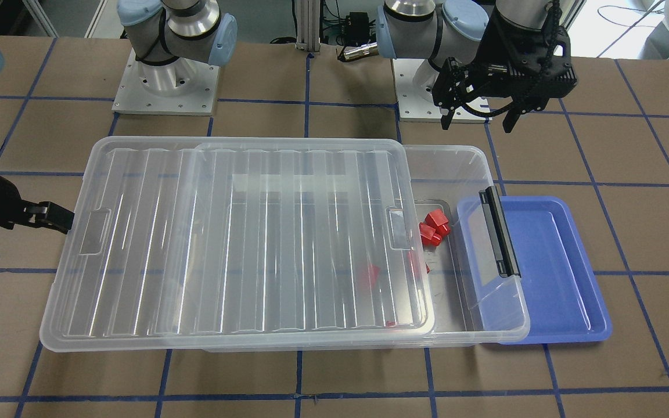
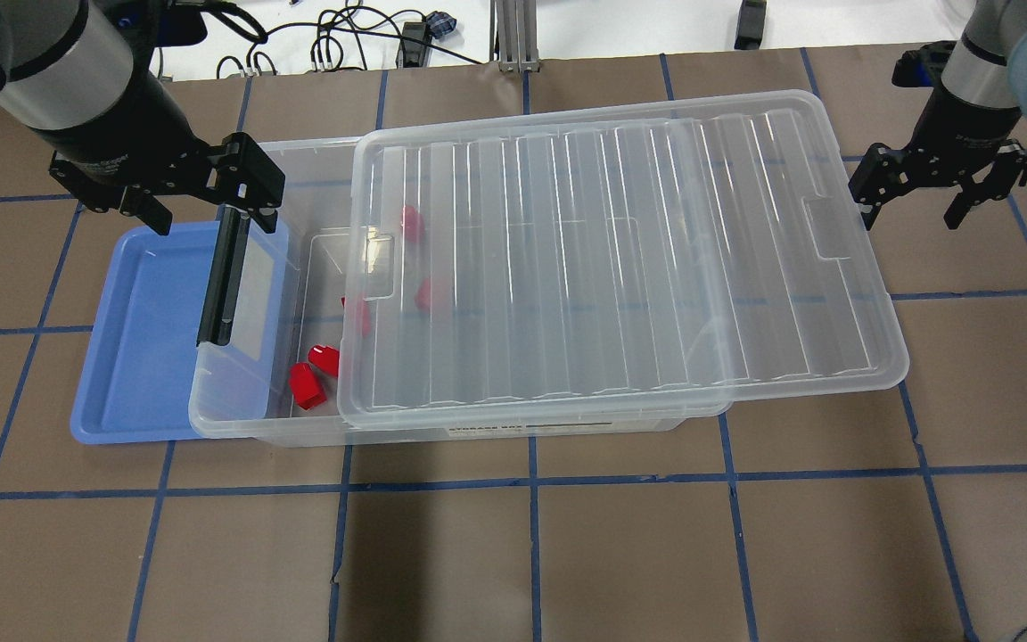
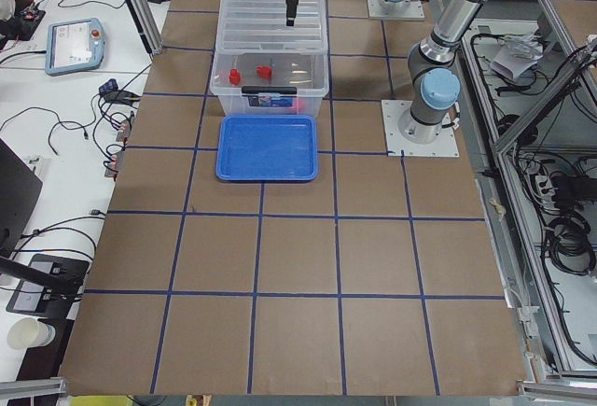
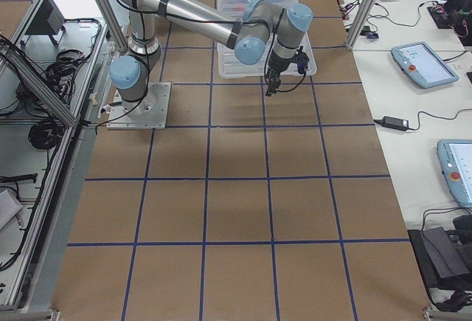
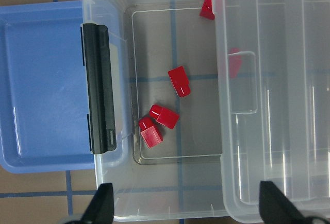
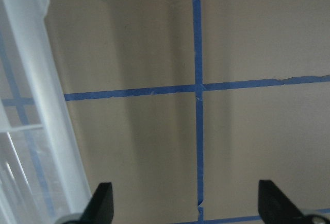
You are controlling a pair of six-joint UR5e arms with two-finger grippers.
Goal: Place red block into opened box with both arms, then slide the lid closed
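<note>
The lid (image 1: 241, 244) is seen resting on the box (image 1: 450, 152), slid back from its latch end so that a strip is left uncovered. Several red blocks (image 5: 164, 117) lie there on the box floor, and perhaps two more show blurred under the lid. The left gripper (image 1: 477, 123) is held above the box's latch end, fingers (image 5: 103, 206) apart and empty, while the right gripper (image 2: 908, 214) is held just beyond the box's opposite end, fingers likewise spread on nothing.
</note>
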